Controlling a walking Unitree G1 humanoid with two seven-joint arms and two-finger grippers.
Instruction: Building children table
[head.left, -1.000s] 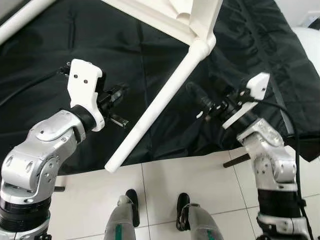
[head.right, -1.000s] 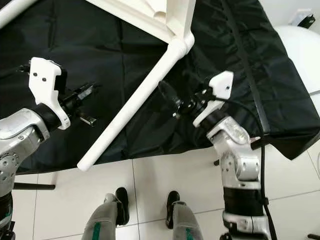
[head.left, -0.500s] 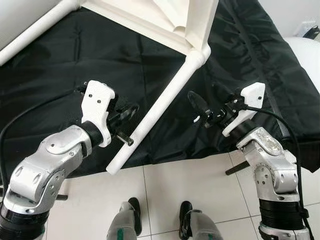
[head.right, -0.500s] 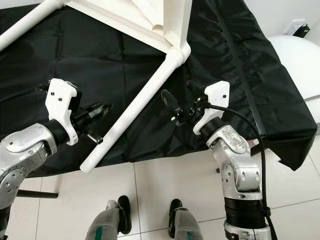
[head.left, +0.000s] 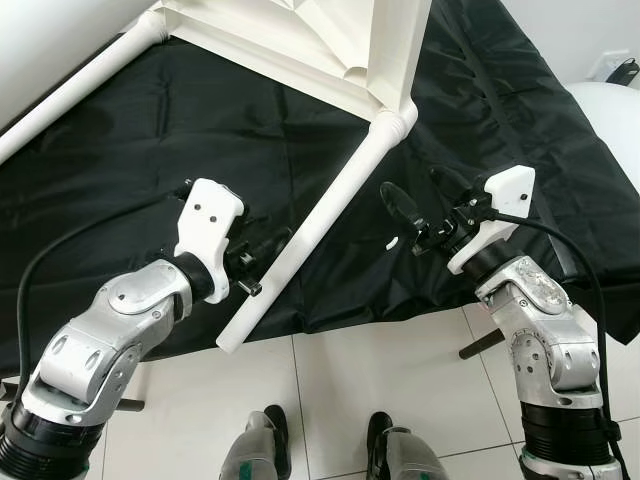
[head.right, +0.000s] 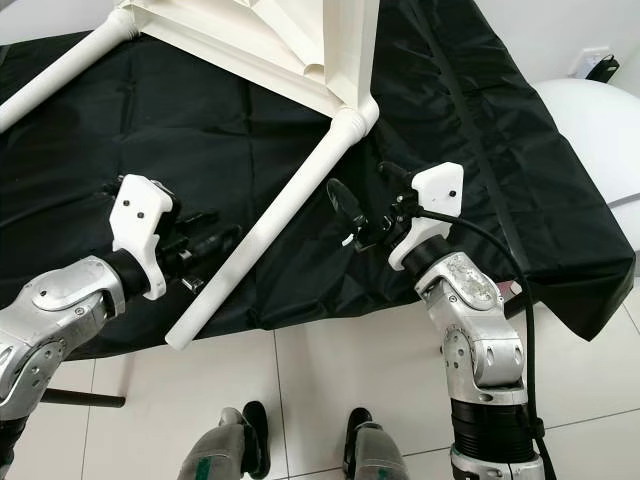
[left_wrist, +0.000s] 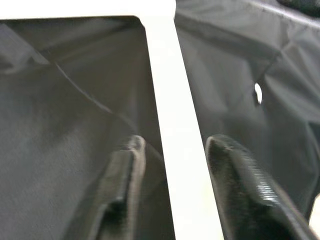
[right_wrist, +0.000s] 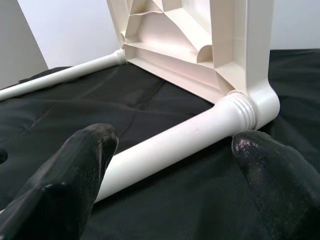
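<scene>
Closing in since a second ago, my left gripper (left_wrist: 172, 165) now straddles the white leg (head.left: 310, 228), fingers spread either side, not clamped. My right gripper (head.left: 415, 205) hovers open just right of that leg. Beyond, the leg joins the tabletop (head.left: 330, 40), tipped on its side on black cloth (head.left: 120, 150).

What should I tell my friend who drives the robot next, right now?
Left pincer: open, its fingers on either side of the near white table leg, not yet closed.
Right pincer: open, hanging beside the same leg, holding nothing.
The tabletop lies on its side on the black cloth; two legs are already screwed in, the second leg at the far corner.
Left to do: grip the near leg; any other legs can't be judged.
</scene>
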